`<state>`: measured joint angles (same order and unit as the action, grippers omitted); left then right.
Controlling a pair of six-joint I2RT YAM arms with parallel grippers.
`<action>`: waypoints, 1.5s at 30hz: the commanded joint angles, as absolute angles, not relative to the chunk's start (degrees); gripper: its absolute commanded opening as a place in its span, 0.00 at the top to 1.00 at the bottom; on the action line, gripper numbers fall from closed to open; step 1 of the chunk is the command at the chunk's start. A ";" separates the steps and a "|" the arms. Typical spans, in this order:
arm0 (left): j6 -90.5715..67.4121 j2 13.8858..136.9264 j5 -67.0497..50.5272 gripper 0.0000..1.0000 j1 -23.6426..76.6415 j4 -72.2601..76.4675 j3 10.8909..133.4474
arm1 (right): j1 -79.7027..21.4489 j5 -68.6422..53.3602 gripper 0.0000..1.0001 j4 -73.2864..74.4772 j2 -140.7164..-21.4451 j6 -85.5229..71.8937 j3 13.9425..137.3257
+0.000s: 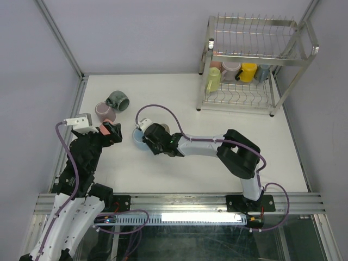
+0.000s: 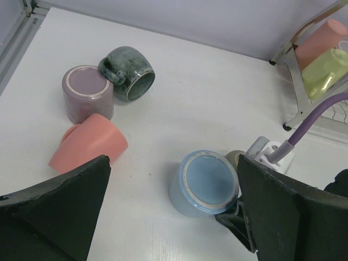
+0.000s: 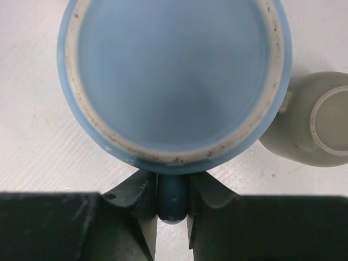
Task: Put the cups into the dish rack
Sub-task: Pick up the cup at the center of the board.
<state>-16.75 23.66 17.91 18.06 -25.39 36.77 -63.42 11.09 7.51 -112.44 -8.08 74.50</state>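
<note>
R claw (image 3: 173, 202) pinches handle of upside-down blue cup (image 3: 174, 76), table's mid-front; taupe cup (image 3: 321, 119) just beside. L claw (image 1: 111, 131) spread wide over pink cup (image 2: 89, 142), left edge. Beyond: mauve cup (image 2: 87, 92), green mug (image 2: 130, 73). Rack (image 1: 296, 24) far-right corner, yellow cup (image 1: 248, 71) on lower shelf.

The chrome wire dish rack (image 1: 239, 102) was set at the far right of the desk (image 1: 179, 98). A pale yellow-green mug (image 1: 213, 80), a pale pink mug (image 1: 230, 69), a yellow mug (image 1: 248, 71) and a grey-blue cup (image 1: 263, 72) were ranged on its lower shelf. On the desk, a dark green mug (image 2: 129, 73) and a salmon pink cup (image 2: 87, 144) were laid on their sides, with a mauve cup (image 2: 87, 92) turned base up between them. A light blue mug (image 2: 204, 182) was stood base up, its handle clasped by the right tool (image 3: 173, 191), and a taupe cup (image 3: 326, 117) was placed just beside it.
</note>
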 commanded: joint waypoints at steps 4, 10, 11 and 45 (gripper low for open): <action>-14.29 19.49 18.28 0.01 18.37 -23.73 36.24 | -63.37 8.85 1.00 2.25 -106.52 -1.57 72.98; -14.09 18.74 17.79 0.01 18.37 -23.83 36.03 | -62.92 2.44 1.00 3.09 -103.34 1.65 73.64; -14.07 18.77 17.68 0.01 18.37 -23.82 36.03 | -62.79 1.30 1.00 4.03 -102.94 2.07 74.23; -13.62 18.81 16.63 0.01 17.23 -23.82 35.86 | -46.89 -37.23 1.00 19.73 -81.10 17.97 72.02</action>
